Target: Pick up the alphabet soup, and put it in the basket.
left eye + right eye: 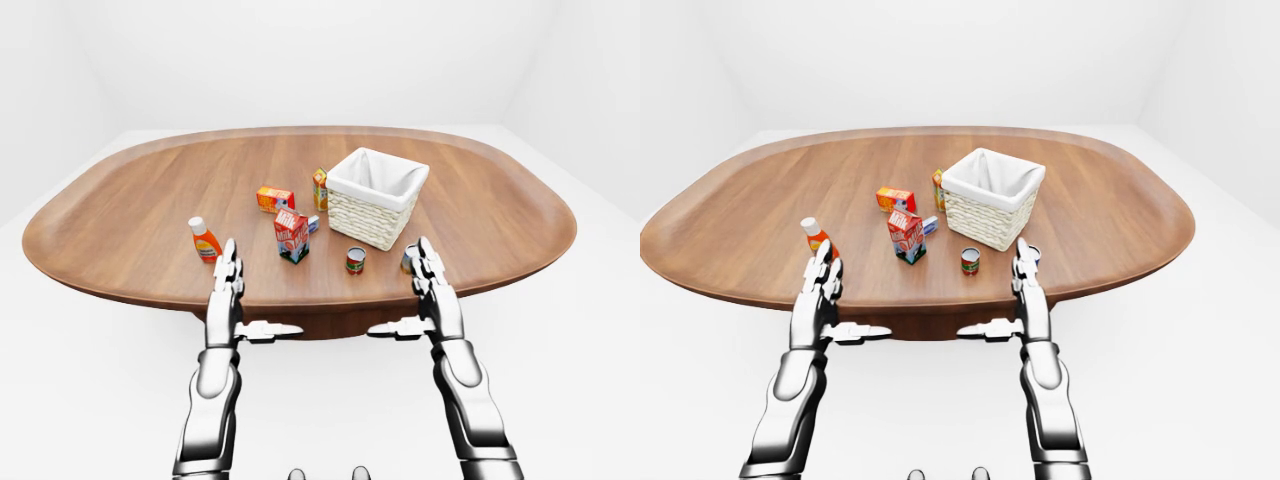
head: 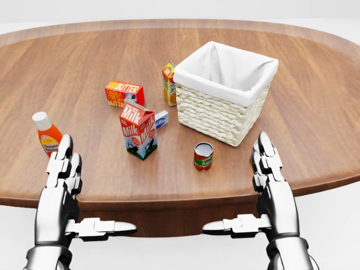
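A red-and-green can point(image 2: 203, 156) stands upright on the wooden table point(image 2: 79, 62), just below the white-lined wicker basket point(image 2: 216, 115) in the head view. A second can point(image 1: 1035, 254), blue with a white top, stands to its right; my right hand hides it in the head view. The labels are too small to read, so I cannot tell which is the alphabet soup. My right hand point(image 2: 239, 185) is open and empty at the table's near edge, fingers straight, to the right of the red can. My left hand point(image 2: 93, 188) is open and empty at the lower left.
A milk carton point(image 2: 138, 130) stands left of the red can, with a small blue-white box point(image 2: 161, 118) behind it. A butter box point(image 2: 124, 93) and an orange carton point(image 2: 169, 83) sit left of the basket. A ketchup bottle point(image 2: 46, 132) is partly covered by my left fingers.
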